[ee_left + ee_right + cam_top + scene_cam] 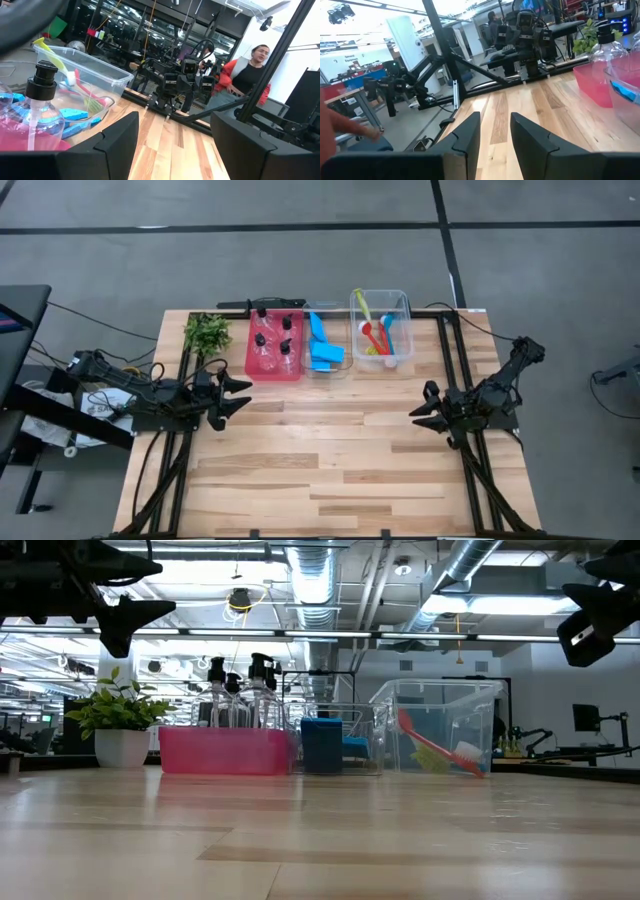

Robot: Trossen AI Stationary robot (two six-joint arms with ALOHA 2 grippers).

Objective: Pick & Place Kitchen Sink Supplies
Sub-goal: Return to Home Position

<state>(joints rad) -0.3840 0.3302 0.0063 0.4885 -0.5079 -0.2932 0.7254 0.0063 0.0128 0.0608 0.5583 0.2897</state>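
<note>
Several clear bottles with black caps stand in a red bin at the table's far side. Blue sponges lie in a clear bin beside it. Red, blue and yellow-green brushes lie in another clear bin to the right, a red one leaning on its wall. My left gripper hovers open near the red bin's near left corner, with nothing between its fingers. My right gripper hovers at the table's right with a narrow gap between its fingers, which hold nothing.
A leafy plant in a white pot stands left of the red bin. Bare wooden tabletop stretches across the near half. Black frame rails run along both sides. A person in a red jacket stands beyond the table.
</note>
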